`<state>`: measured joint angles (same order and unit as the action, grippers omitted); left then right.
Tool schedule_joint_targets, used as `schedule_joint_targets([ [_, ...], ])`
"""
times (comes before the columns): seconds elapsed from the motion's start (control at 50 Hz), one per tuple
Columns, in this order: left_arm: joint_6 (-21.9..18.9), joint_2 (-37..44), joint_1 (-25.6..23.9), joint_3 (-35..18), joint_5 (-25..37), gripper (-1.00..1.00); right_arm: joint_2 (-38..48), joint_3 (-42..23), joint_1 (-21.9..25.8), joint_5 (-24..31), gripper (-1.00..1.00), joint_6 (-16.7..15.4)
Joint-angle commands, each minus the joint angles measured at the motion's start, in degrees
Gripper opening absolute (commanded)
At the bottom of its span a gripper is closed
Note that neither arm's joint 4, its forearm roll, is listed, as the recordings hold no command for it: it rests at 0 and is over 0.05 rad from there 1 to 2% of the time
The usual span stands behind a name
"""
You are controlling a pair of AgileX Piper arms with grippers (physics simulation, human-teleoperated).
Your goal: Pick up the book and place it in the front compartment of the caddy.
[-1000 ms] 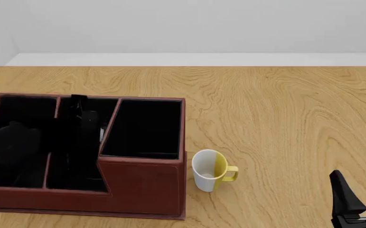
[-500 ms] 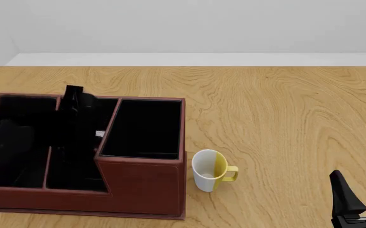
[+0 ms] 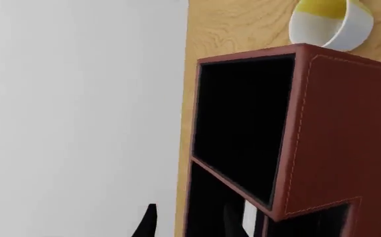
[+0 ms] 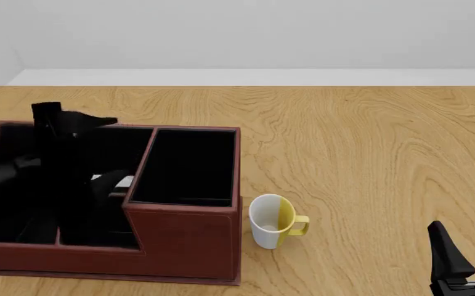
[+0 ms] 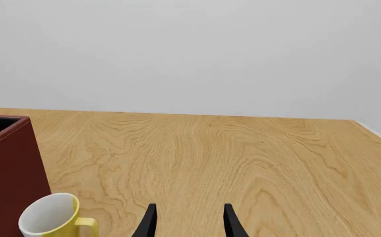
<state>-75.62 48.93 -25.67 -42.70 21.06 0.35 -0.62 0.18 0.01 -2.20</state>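
Book (image 4: 112,180) shows only as a white sliver inside the caddy (image 4: 190,237), lower left; your left tool (image 3: 186,224), fingers apart, could clip a divider.

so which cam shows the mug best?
Front view: the whole mug shows, handle included, beside the caddy. Right wrist cuts it off at the frame edge; left wrist catches only part.
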Motion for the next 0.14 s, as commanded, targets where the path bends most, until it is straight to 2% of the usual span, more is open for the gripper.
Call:
schedule_joint_targets([
  [0.02, 9.5, -9.1, -3.3, 0.6, 1.3, 1.0, 0.0, 0.0, 0.0, 0.0, 1.0, 0.0],
  [0.14, 13.5, -13.4, -1.5, 1.6, -0.7, 1.0, 0.0, 0.0, 0.0, 0.0, 1.0, 0.0],
])
